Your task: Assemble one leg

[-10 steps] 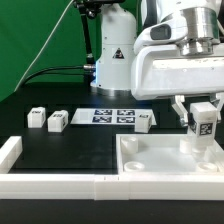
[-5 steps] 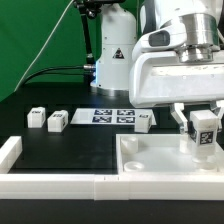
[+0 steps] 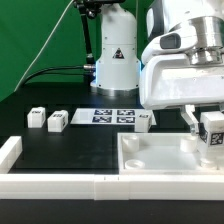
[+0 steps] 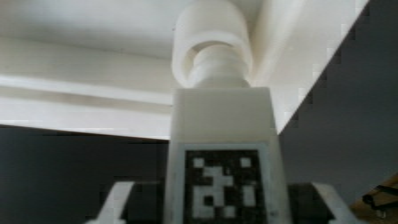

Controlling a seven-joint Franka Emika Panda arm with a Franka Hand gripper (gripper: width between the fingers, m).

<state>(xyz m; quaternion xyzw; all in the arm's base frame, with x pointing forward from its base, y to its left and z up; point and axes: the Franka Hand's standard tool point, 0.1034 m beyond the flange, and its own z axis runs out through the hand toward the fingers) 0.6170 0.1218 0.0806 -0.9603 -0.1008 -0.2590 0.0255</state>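
My gripper is shut on a leg, a small white block with a black-and-white tag, and holds it upright over the right part of the large white panel. In the wrist view the leg fills the middle between my fingers, its round end pointing at the white panel below. Three more legs lie on the black table: one at the exterior view's left, one beside it, and one near the marker board.
The marker board lies flat at the middle of the table. A white rail with a raised end runs along the front. The robot base stands behind.
My gripper has moved toward the exterior view's right with the leg in it, over the panel's right side. The other legs have not moved.
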